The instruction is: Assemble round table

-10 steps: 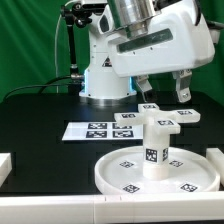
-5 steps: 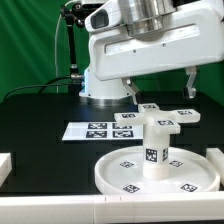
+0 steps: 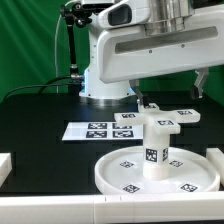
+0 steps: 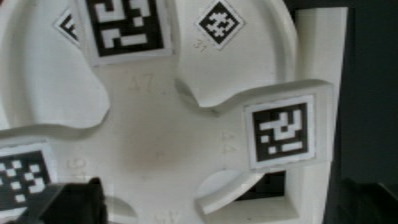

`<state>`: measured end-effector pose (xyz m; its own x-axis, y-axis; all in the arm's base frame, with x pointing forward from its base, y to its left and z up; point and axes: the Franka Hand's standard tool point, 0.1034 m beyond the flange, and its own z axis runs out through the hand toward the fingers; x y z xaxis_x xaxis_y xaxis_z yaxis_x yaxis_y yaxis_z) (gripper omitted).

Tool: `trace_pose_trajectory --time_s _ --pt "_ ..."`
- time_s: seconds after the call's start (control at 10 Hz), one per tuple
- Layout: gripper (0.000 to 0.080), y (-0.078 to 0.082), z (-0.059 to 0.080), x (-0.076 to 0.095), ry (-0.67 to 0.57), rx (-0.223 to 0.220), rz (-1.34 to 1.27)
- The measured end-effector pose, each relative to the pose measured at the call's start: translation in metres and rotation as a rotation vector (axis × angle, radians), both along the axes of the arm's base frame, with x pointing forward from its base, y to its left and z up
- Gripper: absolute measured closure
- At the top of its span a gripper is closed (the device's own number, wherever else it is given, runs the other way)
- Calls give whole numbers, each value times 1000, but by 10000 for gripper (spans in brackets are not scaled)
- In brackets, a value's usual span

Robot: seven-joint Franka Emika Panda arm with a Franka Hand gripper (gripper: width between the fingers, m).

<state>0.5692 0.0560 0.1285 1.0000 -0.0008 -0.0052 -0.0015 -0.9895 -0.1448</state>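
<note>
The large rimmed round disc (image 3: 120,172) lies at the front of the black table. The short cylindrical leg (image 3: 155,148) stands upright on its central hub. The cross-shaped foot (image 3: 178,114) lies flat on top of the leg, and its tagged arms fill the wrist view (image 4: 169,110). My gripper (image 3: 172,90) hangs above the foot, open and empty, with one finger (image 3: 141,96) on each side. In the wrist view the gripper (image 4: 217,206) shows only as dark fingertips at the edge, apart from the foot.
The marker board (image 3: 98,130) lies on the table toward the exterior view's left of the foot. Plain white bars sit at the front left (image 3: 5,166), front right (image 3: 215,160) and along the front edge (image 3: 110,210). The robot base (image 3: 105,80) stands behind.
The gripper has kept its height above the cross-shaped foot and its fingers still stand wide apart. The foot, leg and disc have not moved.
</note>
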Motion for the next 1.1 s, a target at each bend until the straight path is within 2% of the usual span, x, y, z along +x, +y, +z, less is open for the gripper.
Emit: trace_pose_trajectory --time_s 0.1,0.5,0.6,0.8,1.1 --pt "151 -1 0 0 -13 -5 103" --pt "151 -7 -2 -3 -42 -74 623" --pt "151 -8 -3 -4 -45 -77 701" --pt "151 -14 -6 -4 -58 -75 813" --pt "151 -16 -14 -6 -43 -75 779"
